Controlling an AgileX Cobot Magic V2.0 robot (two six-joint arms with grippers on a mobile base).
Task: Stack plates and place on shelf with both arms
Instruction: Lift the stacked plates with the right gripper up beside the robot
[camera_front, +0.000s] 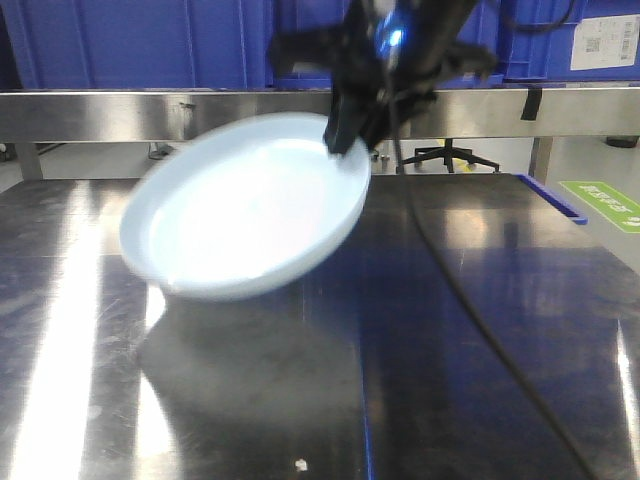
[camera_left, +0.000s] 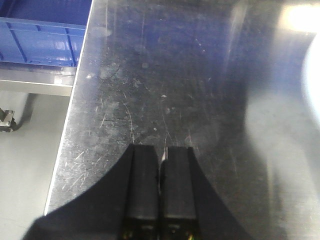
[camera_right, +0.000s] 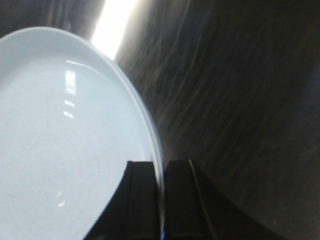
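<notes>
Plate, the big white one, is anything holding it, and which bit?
Yes. The right gripper holds the plate by its rim, jaws pinched across the edge. The left gripper is shut on nothing.

The desk (camera_front: 250, 400) is a steel top, dark, glossy and scratched, with bright streaks of glare running along it. A blue strip (camera_front: 551, 197) lies at its far right edge. Well nearer than the strip and to its left, a small white speck (camera_front: 300, 463) sits on the steel. Left of the strip a plate (camera_front: 240, 215) tilts; whether its low rim touches the desk cannot be told.
</notes>
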